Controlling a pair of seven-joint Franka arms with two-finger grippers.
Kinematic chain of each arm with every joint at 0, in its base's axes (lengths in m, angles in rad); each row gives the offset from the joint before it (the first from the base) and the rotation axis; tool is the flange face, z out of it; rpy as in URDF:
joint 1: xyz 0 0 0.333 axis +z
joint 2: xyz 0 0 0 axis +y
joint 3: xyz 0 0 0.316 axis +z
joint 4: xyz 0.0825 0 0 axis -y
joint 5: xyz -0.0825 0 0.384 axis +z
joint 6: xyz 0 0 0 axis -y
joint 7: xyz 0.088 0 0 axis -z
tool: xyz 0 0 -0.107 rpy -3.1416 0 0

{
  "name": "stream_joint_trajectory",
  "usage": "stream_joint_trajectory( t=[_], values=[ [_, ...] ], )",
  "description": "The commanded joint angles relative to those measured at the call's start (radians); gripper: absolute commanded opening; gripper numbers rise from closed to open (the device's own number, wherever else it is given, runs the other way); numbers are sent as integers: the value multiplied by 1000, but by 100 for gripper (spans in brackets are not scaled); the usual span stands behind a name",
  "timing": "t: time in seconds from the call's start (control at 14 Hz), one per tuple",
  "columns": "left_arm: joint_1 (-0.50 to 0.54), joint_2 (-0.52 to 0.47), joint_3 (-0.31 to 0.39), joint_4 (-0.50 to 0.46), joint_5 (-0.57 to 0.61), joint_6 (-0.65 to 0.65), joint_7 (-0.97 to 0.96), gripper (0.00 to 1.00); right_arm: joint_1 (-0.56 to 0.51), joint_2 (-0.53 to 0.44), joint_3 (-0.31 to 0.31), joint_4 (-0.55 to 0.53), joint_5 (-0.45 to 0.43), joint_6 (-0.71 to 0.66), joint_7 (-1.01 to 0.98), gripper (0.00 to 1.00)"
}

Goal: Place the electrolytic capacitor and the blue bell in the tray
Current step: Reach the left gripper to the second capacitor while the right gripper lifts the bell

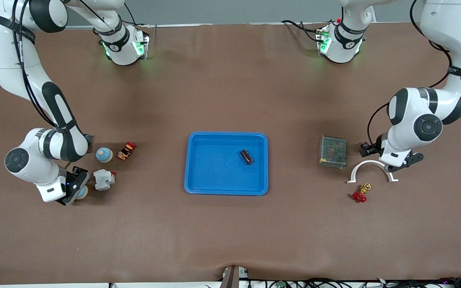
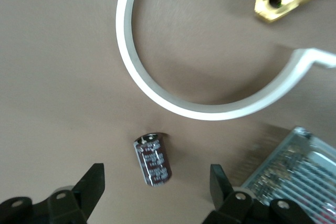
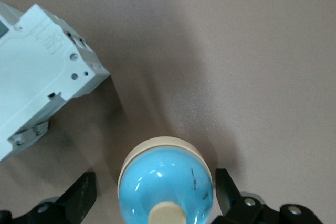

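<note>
Right arm's end of the surface: the right pincer [image 3: 152,182] is hanging low over the blue bell [image 3: 165,182]. Its fingers [image 3: 84,192] are standing wide open, one on each side of the bell's dome. We are seeing a thin gap on either side, so nothing is being gripped. The bell is sitting upright on the bare surface, centred between the fingers. A white breaker block [image 1: 104,179] is lying just beside it, toward the tray. Farther from the front camera, a second blue dome [image 1: 104,155] and a small red-and-yellow part [image 1: 127,150] are resting near each other.

Middle: the tray [image 1: 198,180] is lying flat, and a dark cylinder [image 1: 246,156] is lying inside it, toward the left arm's end.

Left arm's end: a grey mesh box [image 1: 333,151] is sitting near the white half-ring clamp [image 1: 371,170]. A brass valve with a red handle [image 1: 360,193] is lying nearer to the front camera than the clamp. The left pincer [image 2: 156,171] is hovering open over the electrolytic capacitor [image 2: 152,159]. The capacitor is lying on its side on the surface, midway between the fingers [image 2: 97,179] and well clear of both. It is resting close by the clamp's curved back, farther from the front camera than the clamp, with the mesh box near.
</note>
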Motion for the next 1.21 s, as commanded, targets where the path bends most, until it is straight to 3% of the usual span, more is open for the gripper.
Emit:
stream_joint_trajectory(
  t=[0.0, 0.14, 0.21, 0.5, 0.64, 0.78, 1.14],
  values=[
    [16, 28, -8, -19, 14, 54, -7, 79, -21, 10, 27, 2, 16, 17, -20, 77],
    [36, 60, -8, -21, 15, 80, -4, 75, -21, 10, 27, 2, 16, 17, -19, 58],
    [36, 70, -8, -21, 15, 84, -6, 72, -20, 11, 27, 2, 16, 16, -19, 53],
    [38, 76, -8, -33, 15, 84, -4, 52, -15, 7, 28, 9, 27, 5, -7, 47],
    [38, 82, -8, -33, 15, 84, -6, 30, -8, 1, 28, 17, 34, 0, 4, 47],
    [35, 74, -9, -27, 14, 75, -21, 1, 5, -33, 39, 41, 42, -82, 57, 47],
    [29, -14, -35, -19, 14, 16, -35, 0, 72, -120, 45, 125, 42, -354, 329, 47]
  ],
)
